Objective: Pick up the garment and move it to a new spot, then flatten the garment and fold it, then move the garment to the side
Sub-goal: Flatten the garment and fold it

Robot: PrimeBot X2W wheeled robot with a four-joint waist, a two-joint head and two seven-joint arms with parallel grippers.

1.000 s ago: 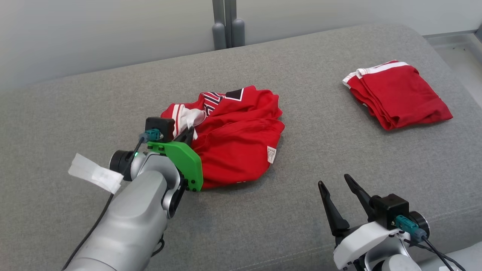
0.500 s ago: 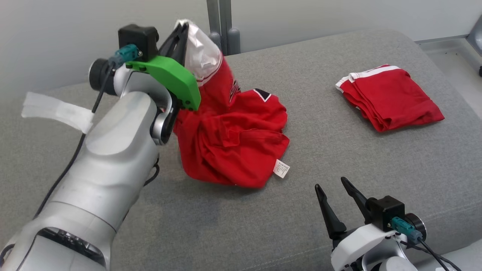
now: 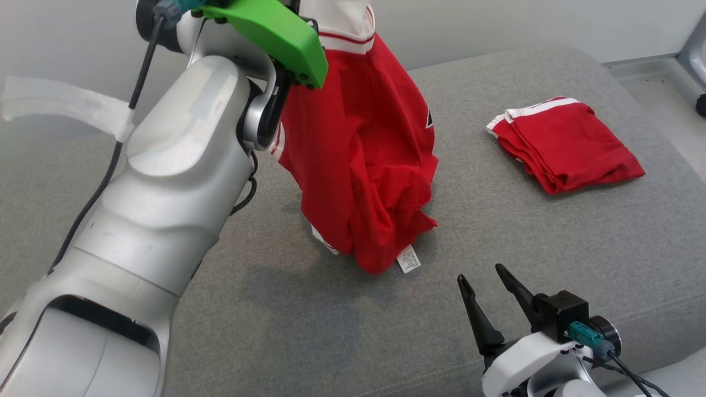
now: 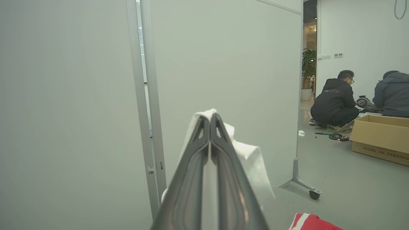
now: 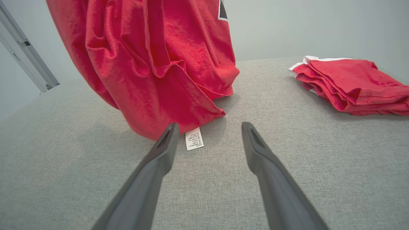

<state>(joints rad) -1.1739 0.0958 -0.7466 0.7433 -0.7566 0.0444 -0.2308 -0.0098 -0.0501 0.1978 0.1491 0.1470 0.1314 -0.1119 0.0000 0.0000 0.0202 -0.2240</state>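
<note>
Up high, left pincer point(image 4: 210, 118) pinches limp red garment point(image 3: 358, 154) w/ white trim; right pincer point(image 5: 210, 126) wide.

Head camera looks down on the grey cloth cushion point(image 3: 551, 248). Low, close right wrist camera shares the hanging red shirt point(image 5: 153, 64). Left wrist camera faces a pale wall point(image 4: 223, 64).

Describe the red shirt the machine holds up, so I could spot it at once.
Find the grey fabric-covered platform. Over its middle a crumpled red jersey with white trim hangs from the shut left gripper. Unlike the folded red garment lying flat to its right, it dangles, with a small white care label at its lower end.
</note>
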